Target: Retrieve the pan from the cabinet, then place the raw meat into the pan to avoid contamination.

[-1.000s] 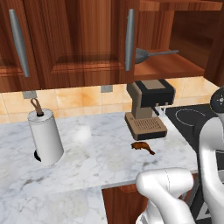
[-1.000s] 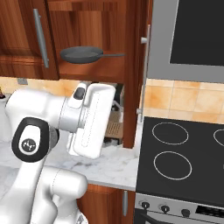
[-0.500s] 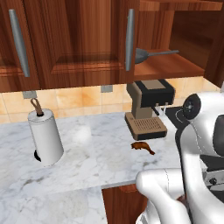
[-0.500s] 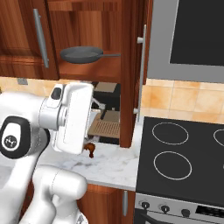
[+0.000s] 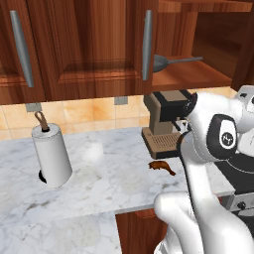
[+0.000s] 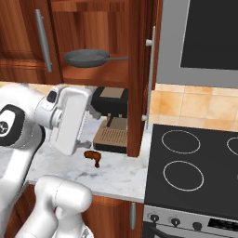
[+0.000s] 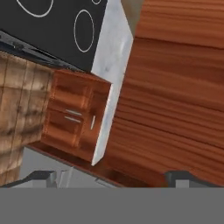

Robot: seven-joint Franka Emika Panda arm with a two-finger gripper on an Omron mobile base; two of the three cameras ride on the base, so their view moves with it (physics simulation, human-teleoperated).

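Pan (image 6: pixel 86 57) sits shelved above coffee machine (image 6: pixel 110 120); meat (image 6: pixel 93 156) beside it.

The arm (image 5: pixel 208 198) at the lower right of the left base view is glossy white, built of fat rounded segments, with dark grey joint bands and a round dark cap bearing a small white mark, and a boxy white link (image 6: pixel 69 118) ahead.

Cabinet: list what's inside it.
The cabinet holds the pan on its wooden shelf, handle pointing right. The closed door to the left hides whatever lies behind it.
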